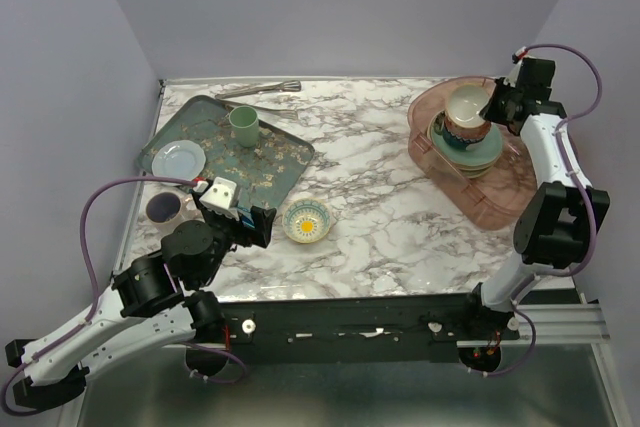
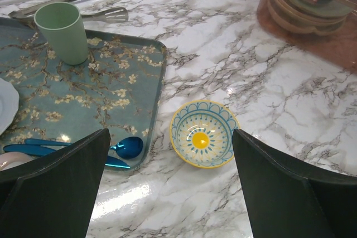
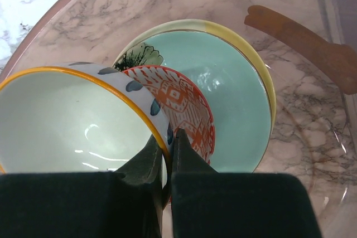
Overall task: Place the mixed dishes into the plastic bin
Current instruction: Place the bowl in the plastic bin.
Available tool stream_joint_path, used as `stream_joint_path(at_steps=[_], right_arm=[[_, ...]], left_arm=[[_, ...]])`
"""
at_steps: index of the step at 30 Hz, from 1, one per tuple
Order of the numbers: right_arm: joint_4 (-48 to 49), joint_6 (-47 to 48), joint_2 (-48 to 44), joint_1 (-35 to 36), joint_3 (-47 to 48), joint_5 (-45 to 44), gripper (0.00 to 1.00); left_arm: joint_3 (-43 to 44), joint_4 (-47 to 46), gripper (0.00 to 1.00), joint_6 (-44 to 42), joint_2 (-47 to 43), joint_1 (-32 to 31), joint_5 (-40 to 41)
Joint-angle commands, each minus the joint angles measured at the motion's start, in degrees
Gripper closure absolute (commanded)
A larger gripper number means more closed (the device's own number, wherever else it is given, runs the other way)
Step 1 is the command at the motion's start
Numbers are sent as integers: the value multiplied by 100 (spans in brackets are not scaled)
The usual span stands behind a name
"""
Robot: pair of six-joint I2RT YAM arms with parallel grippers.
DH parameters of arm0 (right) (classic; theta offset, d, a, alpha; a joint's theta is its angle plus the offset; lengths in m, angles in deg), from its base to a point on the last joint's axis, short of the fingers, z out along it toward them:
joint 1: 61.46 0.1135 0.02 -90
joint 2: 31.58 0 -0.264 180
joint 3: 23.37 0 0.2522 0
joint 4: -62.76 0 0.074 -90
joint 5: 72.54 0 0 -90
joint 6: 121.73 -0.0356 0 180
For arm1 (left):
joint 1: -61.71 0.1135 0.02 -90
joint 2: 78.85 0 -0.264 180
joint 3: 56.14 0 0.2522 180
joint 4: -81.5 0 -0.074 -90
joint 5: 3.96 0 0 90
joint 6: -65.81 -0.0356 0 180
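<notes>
Closed tight, the right gripper (image 3: 170, 137) pinches the orange-edged rim of the blue-yellow patterned bowl (image 3: 72, 121), one finger inside the cream interior and one outside. The bowl hangs tilted inside the plastic bin (image 1: 500, 202), above the dishes stacked there: a red-patterned bowl (image 3: 187, 110), then the mint green plate (image 3: 231, 96) with its sprig, then the yellow-and-cream plate (image 3: 248, 45). Whether the held bowl touches the stack cannot be told.

Well outside the bin, toward the left arm's side, the left gripper (image 2: 170, 154) hovers with its jaws spread wide and nothing between them. A small scalloped bowl (image 2: 203, 135), blue-lined with a yellow centre, sits upright on the marble table (image 2: 268, 82) just beyond it. Farther from the bin lies the dark-green floral tray (image 2: 100, 98), carrying an upright mint cup (image 2: 61, 32).
</notes>
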Motion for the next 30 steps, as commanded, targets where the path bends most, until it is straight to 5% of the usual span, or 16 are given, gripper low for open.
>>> stream_joint_path(at_steps=[1,30], right_arm=[[42,21,182,-62,346,-99,90],[-107,188,192,-70,390,95,65]], left_arm=[[-85,-80,1,-55,-50,38,120],[-85,-80,1,-55,-41,82,50]])
